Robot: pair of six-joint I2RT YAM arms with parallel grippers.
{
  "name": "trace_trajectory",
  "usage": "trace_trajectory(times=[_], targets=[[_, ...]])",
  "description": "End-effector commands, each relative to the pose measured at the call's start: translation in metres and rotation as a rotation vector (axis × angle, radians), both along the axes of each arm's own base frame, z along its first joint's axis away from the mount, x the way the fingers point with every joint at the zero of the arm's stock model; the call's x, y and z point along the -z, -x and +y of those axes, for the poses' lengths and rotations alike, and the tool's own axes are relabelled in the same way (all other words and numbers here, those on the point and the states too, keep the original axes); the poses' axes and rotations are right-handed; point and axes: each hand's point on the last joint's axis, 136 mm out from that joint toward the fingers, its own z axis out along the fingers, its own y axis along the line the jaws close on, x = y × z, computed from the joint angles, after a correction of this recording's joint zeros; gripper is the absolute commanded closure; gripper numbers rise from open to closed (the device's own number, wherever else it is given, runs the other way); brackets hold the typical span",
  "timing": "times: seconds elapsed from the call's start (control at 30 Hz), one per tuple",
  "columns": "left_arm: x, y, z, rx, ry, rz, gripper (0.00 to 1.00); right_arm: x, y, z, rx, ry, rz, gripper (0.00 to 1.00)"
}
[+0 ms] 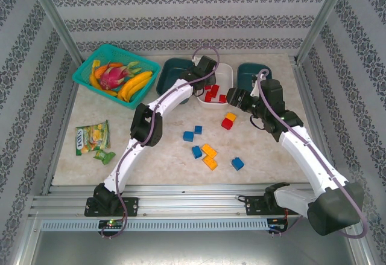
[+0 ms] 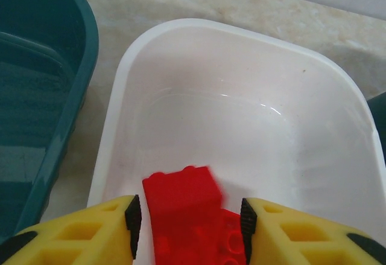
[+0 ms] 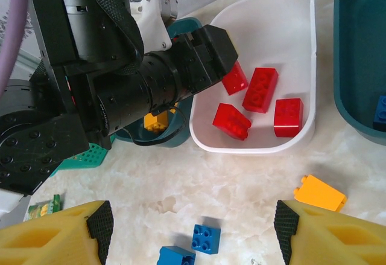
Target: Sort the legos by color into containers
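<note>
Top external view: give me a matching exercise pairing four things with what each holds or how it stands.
1 white tub
2 latticed basket
3 snack packet
4 right claw

a holds fruit
b open, over the table
c holds red legos
d lies flat at the left

Pairs: 1-c, 2-a, 3-d, 4-b

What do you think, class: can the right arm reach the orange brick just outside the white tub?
Probably yes. The right gripper is open, the orange brick lies on bare table just ahead of it, and the left arm is aside, over the white tub.
</note>
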Motion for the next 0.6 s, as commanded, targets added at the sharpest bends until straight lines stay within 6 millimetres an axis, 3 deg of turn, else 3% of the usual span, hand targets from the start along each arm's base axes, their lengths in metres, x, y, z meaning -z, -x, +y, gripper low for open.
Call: trace_trajectory(times=[0.0,0.17,0.33,0.5,0.57], targets=[[-0.017,0.006,-0.005,0.016,0.001,-0.006,0.46,-0.009,-0.003,0.0,-0.001,-0.023,-0.02,0.26],[-0.057,0.007,-0.003,-0.009,0.05,-0.053,0.44,-0.014,-0.001,-0.001,-0.009,-0.01,-0.031,0.26],[-0.126,0.02,0.005,-0.043,0.118,-0.117,0.41,-0.019,0.004,-0.004,-0.022,0.041,-0.038,0.28],[-0.184,0.068,0.036,-0.079,0.155,-0.073,0.34,-0.008,0.02,0.011,-0.098,0.14,-0.01,0.29],[-0.192,0.095,0.048,-0.061,0.163,-0.044,0.32,0.002,0.029,0.023,-0.148,0.201,0.024,0.29]])
